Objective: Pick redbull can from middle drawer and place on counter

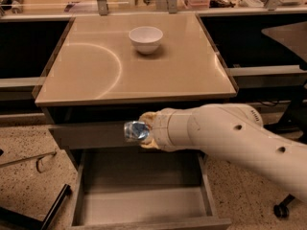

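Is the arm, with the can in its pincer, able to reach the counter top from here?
Probably yes. The pincer, shut on the redbull can, hangs just below the counter edge, over the open middle drawer. A lift seems enough; the white bowl stands far back, so the near part is free.
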`<state>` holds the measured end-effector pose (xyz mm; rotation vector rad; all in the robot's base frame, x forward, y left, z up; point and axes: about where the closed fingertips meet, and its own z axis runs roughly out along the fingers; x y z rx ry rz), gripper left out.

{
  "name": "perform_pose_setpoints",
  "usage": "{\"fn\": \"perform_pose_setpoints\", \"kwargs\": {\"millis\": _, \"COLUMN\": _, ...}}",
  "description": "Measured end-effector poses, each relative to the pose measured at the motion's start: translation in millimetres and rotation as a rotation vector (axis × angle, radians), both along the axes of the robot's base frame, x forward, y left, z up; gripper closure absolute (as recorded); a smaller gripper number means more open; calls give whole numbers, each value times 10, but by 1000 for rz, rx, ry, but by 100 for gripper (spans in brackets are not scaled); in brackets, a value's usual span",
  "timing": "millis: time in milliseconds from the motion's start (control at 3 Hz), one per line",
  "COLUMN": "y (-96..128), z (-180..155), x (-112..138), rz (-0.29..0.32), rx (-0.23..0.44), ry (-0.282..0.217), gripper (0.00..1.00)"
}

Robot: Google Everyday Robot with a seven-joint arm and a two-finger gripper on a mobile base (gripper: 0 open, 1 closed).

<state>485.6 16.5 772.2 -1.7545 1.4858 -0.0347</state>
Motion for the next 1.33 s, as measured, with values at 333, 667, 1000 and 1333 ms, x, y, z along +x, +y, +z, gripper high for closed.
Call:
{"fn": "perform_pose_setpoints", "kwargs": {"millis": 333, "y": -82, "z": 567, "x": 341, "rz": 24, "rx": -58, "ry": -99, "gripper": 100}}
{"fn": "perform_pose_setpoints", "kwargs": {"millis": 667, "y": -55, "z": 940, "x": 827, "rz": 74, "rx": -104, "ry": -142, "gripper": 100}}
{"fn": "perform_pose_setpoints", "kwargs": {"millis": 1000, "y": 78, "z": 1105, "x": 1323, "rz": 136, "rx": -133, "ry": -167, "gripper": 100}}
{"fn": "perform_pose_setpoints", "kwargs": {"millis": 1333, "y": 224, "z": 1068, "x": 1708, "rz": 181, "rx": -144, "ry": -146, "gripper": 100}}
